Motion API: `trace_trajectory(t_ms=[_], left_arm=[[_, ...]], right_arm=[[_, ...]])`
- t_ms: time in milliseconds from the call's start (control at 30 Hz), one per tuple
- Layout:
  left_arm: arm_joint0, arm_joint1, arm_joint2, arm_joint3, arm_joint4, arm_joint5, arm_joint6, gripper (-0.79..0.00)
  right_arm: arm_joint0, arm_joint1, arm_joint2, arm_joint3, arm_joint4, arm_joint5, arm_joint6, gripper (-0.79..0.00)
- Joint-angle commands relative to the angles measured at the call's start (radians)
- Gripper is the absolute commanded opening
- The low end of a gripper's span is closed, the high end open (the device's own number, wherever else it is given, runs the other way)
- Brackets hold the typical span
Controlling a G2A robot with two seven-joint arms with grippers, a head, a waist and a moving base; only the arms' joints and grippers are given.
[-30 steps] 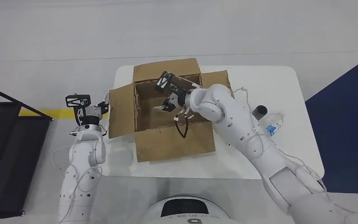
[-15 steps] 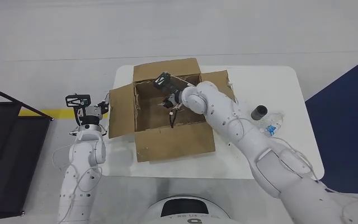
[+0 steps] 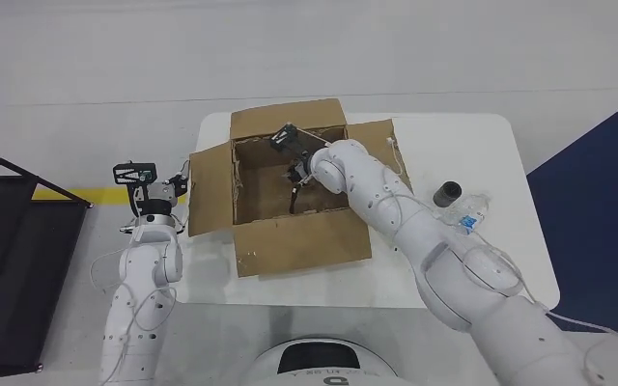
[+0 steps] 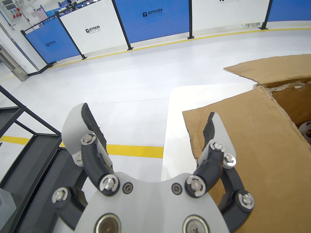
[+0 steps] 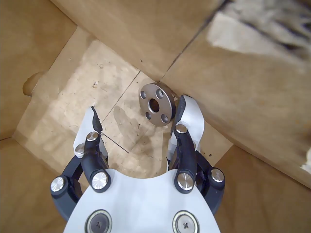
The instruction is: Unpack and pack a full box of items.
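My right gripper (image 5: pixel 138 113) is down inside the cardboard box (image 3: pixel 280 246), with its jaws spread wide and nothing held. Just ahead of the fingertips a metal flange (image 5: pixel 157 107) sits on the box floor, at the foot of the wall where two cardboard panels meet. It is a thick round disc of dull grey-brown metal, with one larger bore in the middle and four smaller holes spaced around it. Its face is turned toward my wrist, and I cannot tell whether it lies flat or leans on the wall. The flange is in the gap between my fingers but far off centre. One finger (image 5: pixel 187 112) is right against its rim, though I cannot tell if they touch, and the other finger stands well apart from it. The floor under my fingers is pale, scuffed cardboard.

My left gripper (image 4: pixel 148 112) is outside the box, off the edge of the white table (image 3: pixel 463 145). Its jaws are also wide open and empty. One of the box's outer flaps is just beside one of its fingers.
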Motion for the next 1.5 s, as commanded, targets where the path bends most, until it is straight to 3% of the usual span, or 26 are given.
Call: trace_trajectory(t_ms=[0, 267, 367, 400, 467, 1033, 1200, 1267, 1467], left_arm=[[0.0, 0.0, 0.0, 0.0, 0.0, 0.0, 0.0, 0.0], [0.0, 0.0, 0.0, 0.0, 0.0, 0.0, 0.0, 0.0], [0.0, 0.0, 0.0, 0.0, 0.0, 0.0, 0.0, 0.0], [0.0, 0.0, 0.0, 0.0, 0.0, 0.0, 0.0, 0.0], [0.0, 0.0, 0.0, 0.0, 0.0, 0.0, 0.0, 0.0], [0.0, 0.0, 0.0, 0.0, 0.0, 0.0, 0.0, 0.0], [0.0, 0.0, 0.0, 0.0, 0.0, 0.0, 0.0, 0.0], [0.0, 0.0, 0.0, 0.0, 0.0, 0.0, 0.0, 0.0], [0.0, 0.0, 0.0, 0.0, 0.0, 0.0, 0.0, 0.0]], right_arm=[[0.007, -0.013, -0.007, 0.025, 0.002, -0.013, 0.0, -0.182], [0.027, -0.055, -0.033, 0.08, -0.004, -0.117, -0.015, -0.225], [0.033, -0.062, -0.031, 0.097, -0.011, -0.122, -0.034, -0.277], [0.034, -0.064, -0.031, 0.103, -0.014, -0.122, -0.037, -0.348], [0.036, -0.068, -0.029, 0.116, -0.015, -0.123, -0.043, -0.394], [0.055, -0.113, -0.018, 0.225, -0.015, -0.12, -0.082, -0.496], [0.06, -0.122, -0.014, 0.247, -0.017, -0.126, -0.096, -0.631], [0.061, -0.127, -0.016, 0.256, -0.025, -0.124, -0.091, -0.785], [0.065, -0.135, -0.017, 0.255, -0.043, -0.135, -0.098, -0.785]])
